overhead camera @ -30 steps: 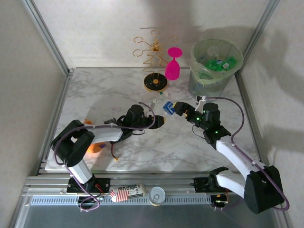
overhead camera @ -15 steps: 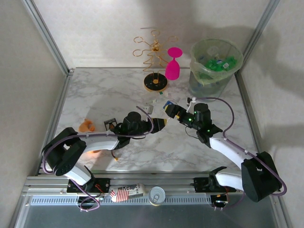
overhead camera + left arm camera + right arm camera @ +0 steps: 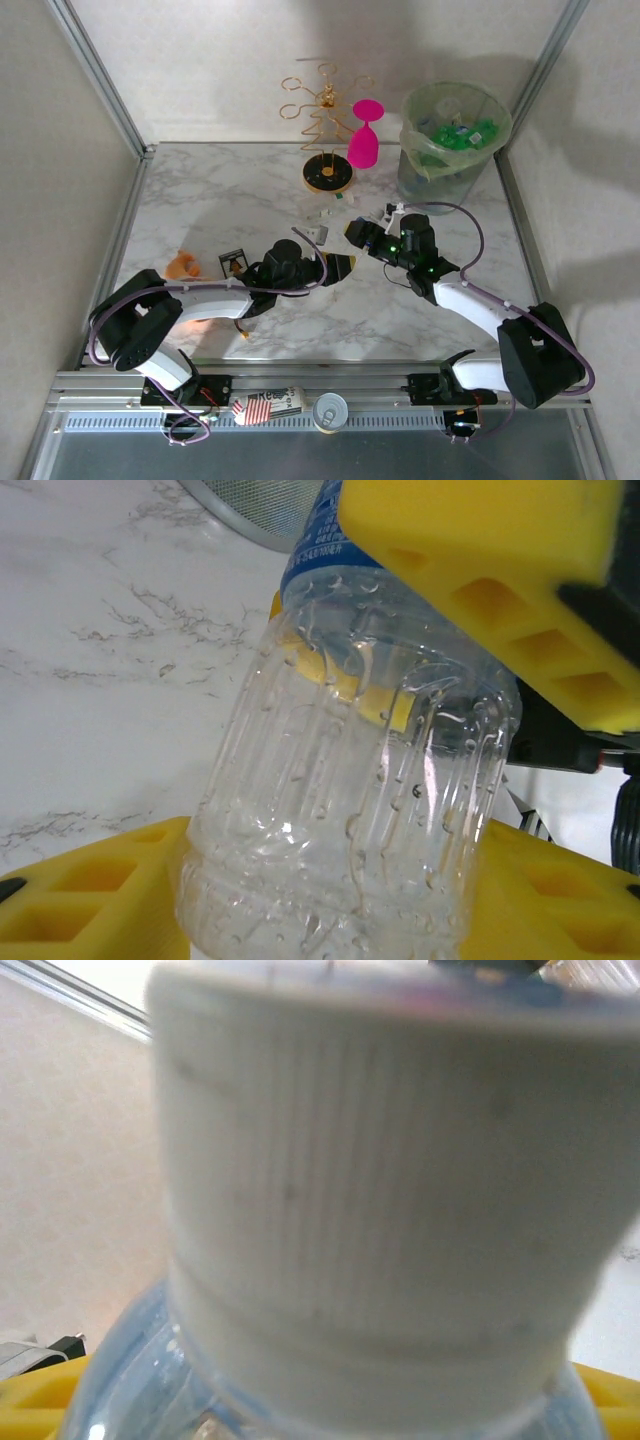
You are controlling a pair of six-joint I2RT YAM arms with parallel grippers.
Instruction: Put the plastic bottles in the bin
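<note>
Clear bottle (image 3: pixel 345 820) — clamped in left gripper (image 3: pixel 341 266); cap (image 3: pixel 380 1190) facing right gripper (image 3: pixel 356 232).

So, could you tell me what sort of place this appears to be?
Probably a robotics test cell: a marble-patterned tabletop enclosed by aluminium frame rails, with props like a gold wire glass rack and a bag-lined grey-green round bin.

Pink wine glass (image 3: pixel 364 140) beside gold wire rack (image 3: pixel 326 120); can (image 3: pixel 330 410) + striped pkg (image 3: pixel 268 405) on near rail.
</note>
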